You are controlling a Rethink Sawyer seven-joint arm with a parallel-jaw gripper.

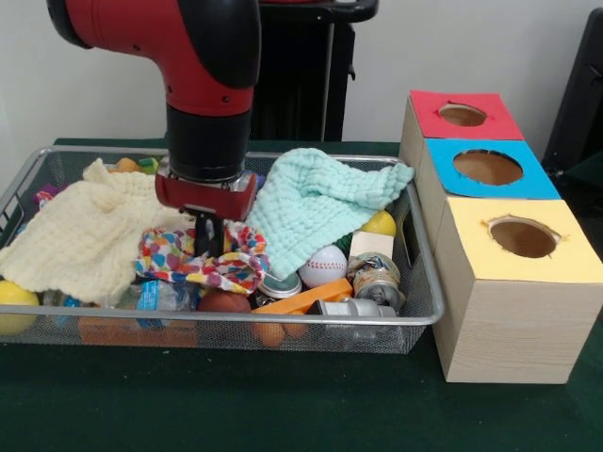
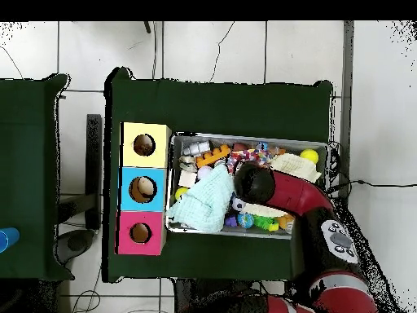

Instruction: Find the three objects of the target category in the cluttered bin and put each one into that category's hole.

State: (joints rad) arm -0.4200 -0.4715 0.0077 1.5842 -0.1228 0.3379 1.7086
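A wire bin [image 1: 415,318] holds mixed clutter. My gripper [image 1: 209,243] reaches down into its middle, and its black fingers look pressed together on a bunched colourful patterned cloth [image 1: 226,268]. A pale yellow cloth [image 1: 85,231] covers the bin's left part and a mint cloth [image 1: 316,202] drapes over the back right. A baseball [image 1: 323,266], an orange block [image 1: 301,301], a metal can [image 1: 375,278] and a yellow ball [image 1: 14,301] lie uncovered. In the overhead view my arm [image 2: 277,189] hides the gripper.
Beside the bin stands a row of wooden boxes with round holes in coloured tops: red [image 1: 462,115], blue [image 1: 487,167], yellow [image 1: 523,237]. In the overhead view they [image 2: 143,189] sit left of the bin [image 2: 244,137]. Green cloth covers the table.
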